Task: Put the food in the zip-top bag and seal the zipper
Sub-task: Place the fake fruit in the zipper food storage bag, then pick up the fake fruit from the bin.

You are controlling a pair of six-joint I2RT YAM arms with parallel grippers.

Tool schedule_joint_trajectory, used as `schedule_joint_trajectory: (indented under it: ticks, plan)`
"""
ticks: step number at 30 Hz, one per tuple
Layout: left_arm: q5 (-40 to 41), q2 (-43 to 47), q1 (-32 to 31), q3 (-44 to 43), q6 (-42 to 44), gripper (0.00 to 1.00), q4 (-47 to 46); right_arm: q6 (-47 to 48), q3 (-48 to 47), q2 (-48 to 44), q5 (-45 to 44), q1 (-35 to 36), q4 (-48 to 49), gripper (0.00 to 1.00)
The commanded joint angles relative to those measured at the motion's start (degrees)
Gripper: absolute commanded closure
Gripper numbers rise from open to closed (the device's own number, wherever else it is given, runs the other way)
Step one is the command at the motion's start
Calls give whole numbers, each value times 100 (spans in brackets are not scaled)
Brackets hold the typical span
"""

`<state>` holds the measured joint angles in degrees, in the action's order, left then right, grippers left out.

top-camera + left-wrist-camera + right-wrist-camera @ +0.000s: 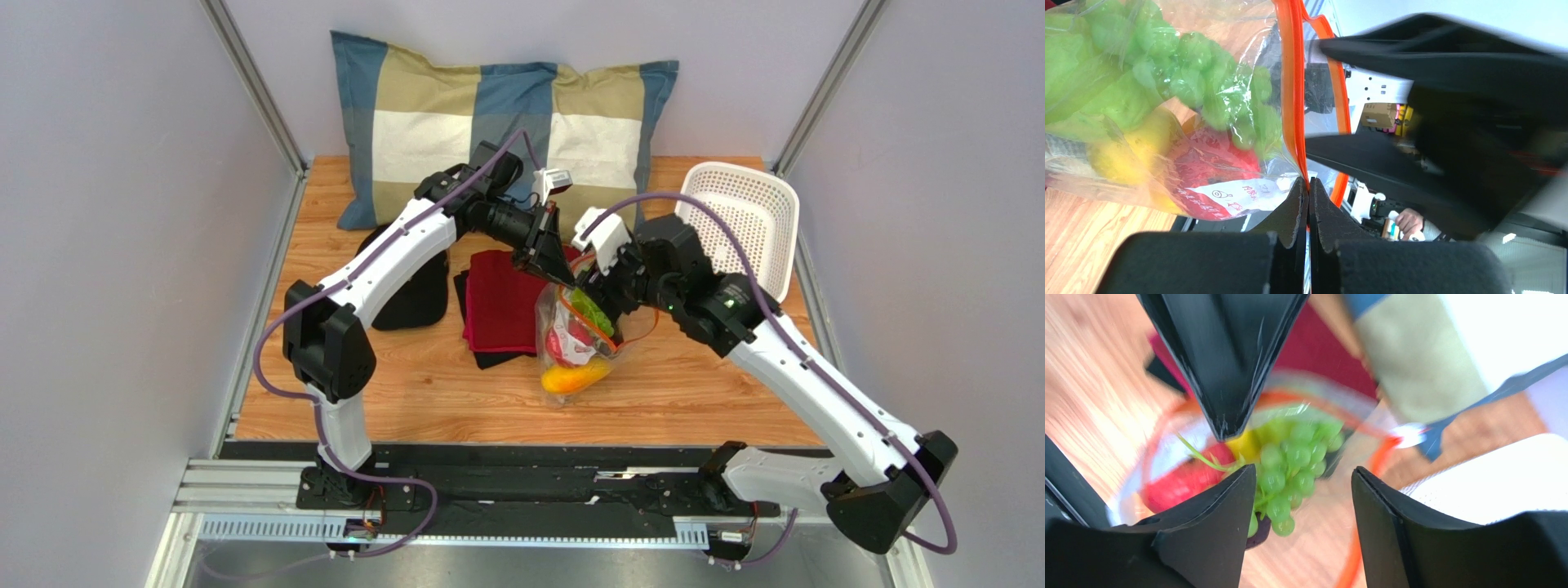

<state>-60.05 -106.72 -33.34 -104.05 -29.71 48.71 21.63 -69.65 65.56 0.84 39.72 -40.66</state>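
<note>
Looking at the zip-top bag (574, 346) first, I see it in the middle of the table, just right of a dark red cloth (503, 300). Its mouth is held up and stands open like a ring. I cannot tell if its bottom touches the wood. Inside, the food shows through the clear plastic: a green grape bunch (1290, 462) on top, a red piece (1214, 162) and a yellow piece (1125, 156) below it.

My left gripper (1309, 199) is clenched tight on the zipper (1293, 92), with the orange-red strip pinched between its two pads. My right gripper (1303, 478) hangs right over the bag's mouth with its jaws spread apart and nothing in them; the grapes show in the gap, down in the bag.

The table (736, 404) is light brown wood. A black cloth (417, 300) lies left of the red one. A white basket (742, 221) leans at the far right corner. A checked pillow (491, 123), blue, tan and white, rests against the back wall. Plain grey walls (123, 245) stand at the left, right and back, and a black rail (528, 472) runs along the near edge under both arms.
</note>
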Motion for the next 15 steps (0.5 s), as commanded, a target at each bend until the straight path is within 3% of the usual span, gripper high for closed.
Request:
schedule_joint_trajectory:
  ticks: [1, 8, 15]
  plan:
    - [-156, 336, 38, 51, -52, 100, -230, -334, -874, -342, 337, -350, -82, 37]
    - [-191, 283, 38, 34, -140, 100, -379, -713, -875, 52, 1637, -2388, -82, 28]
    - [-182, 265, 38, -1, -193, 100, -415, -590, -1077, 1721, 1595, -4093, -214, 29]
